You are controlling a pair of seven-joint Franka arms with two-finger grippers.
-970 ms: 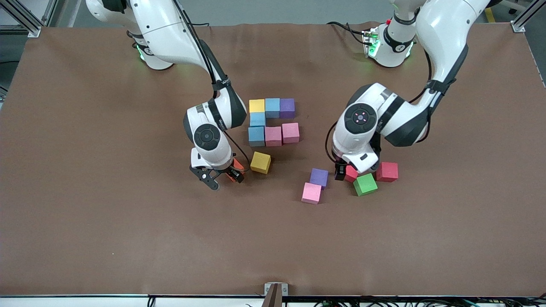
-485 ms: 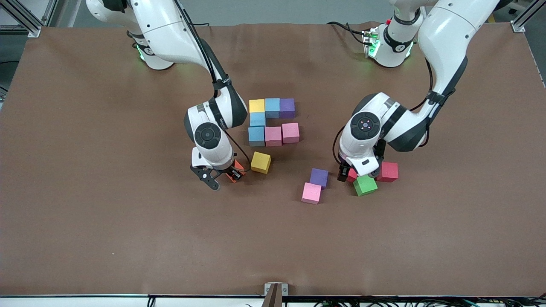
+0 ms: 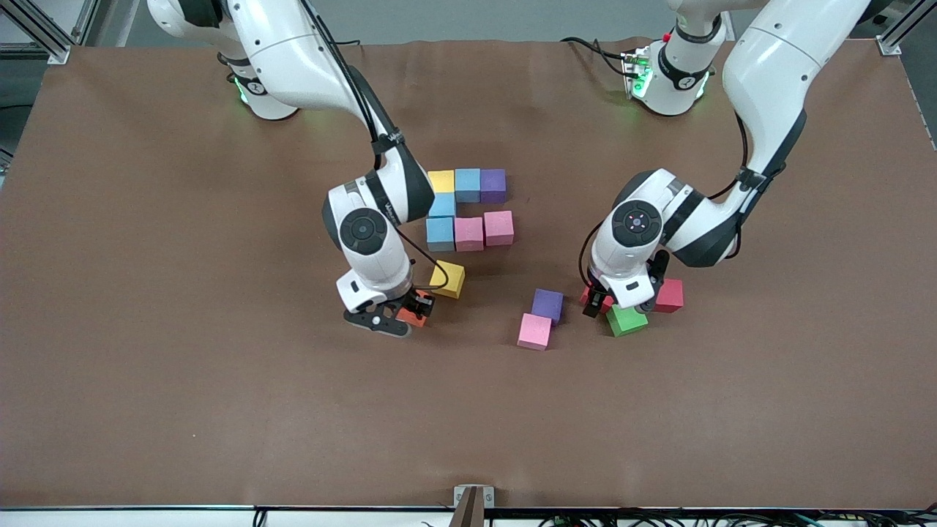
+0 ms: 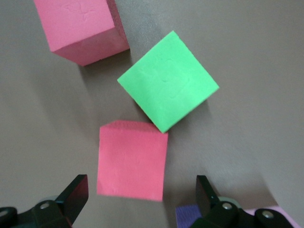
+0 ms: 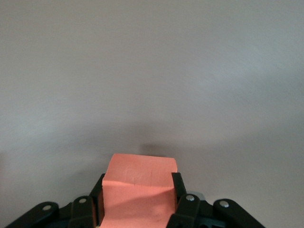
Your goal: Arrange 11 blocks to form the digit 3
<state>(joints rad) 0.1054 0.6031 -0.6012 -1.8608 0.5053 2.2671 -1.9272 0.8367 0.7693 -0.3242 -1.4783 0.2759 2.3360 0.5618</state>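
Near first: loose pink cube (image 3: pixel 534 331) and purple cube (image 3: pixel 547 304) lie closest to front camera.

Right gripper (image 3: pixel 405 315) grips orange cube (image 5: pixel 137 190) tight, beside loose yellow cube (image 3: pixel 448 279). Risk: swinging in, it bumps yellow one.

Left gripper (image 4: pixel 142 202) spread wide over red cube (image 4: pixel 132 158). Green cube (image 4: pixel 168 87) touches its corner; closing may catch green or twist red.

Half-built digit 3 (image 3: pixel 468 209) sits farther back; a knock spoils rows.

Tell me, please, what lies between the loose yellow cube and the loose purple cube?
Nothing: in the front view the stretch of table between the yellow cube and the purple cube is bare brown mat.
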